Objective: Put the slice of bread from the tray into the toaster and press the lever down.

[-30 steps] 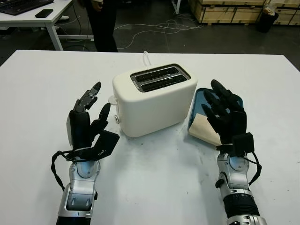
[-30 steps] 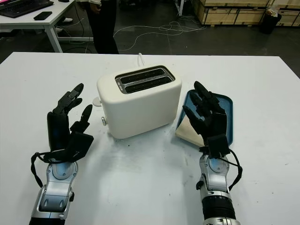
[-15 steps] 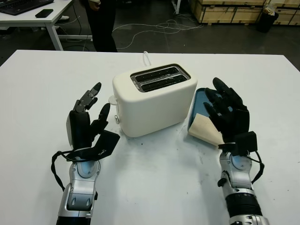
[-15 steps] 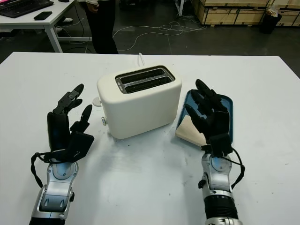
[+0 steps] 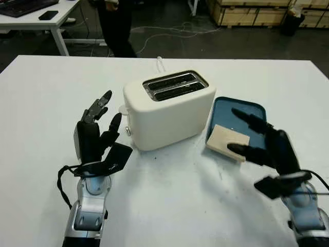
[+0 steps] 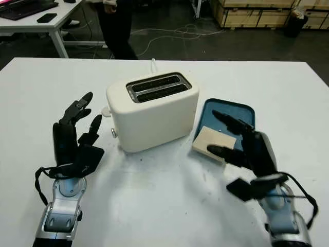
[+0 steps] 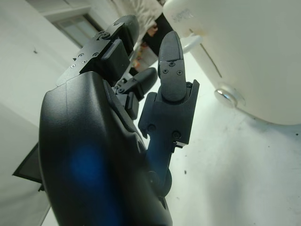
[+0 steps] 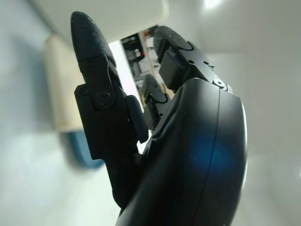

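- Left eye view: a cream toaster [image 5: 168,109] stood mid-table [image 5: 41,103], both slots unfilled. The slice of bread [image 5: 226,141] lay on the near-left corner of the blue tray [image 5: 241,110], just right of the toaster. The right hand [image 5: 267,145] hovered wide and empty beside the bread, fingertips [image 5: 234,148] near its edge.
- Right eye view: the left hand [image 6: 74,139] was raised left of the toaster, holding nothing.
- Left wrist view: the toaster's lever [image 7: 229,95] sat close by the left hand's fingers [image 7: 170,70].
- Right wrist view: the bread appeared beyond the right hand's thumb.
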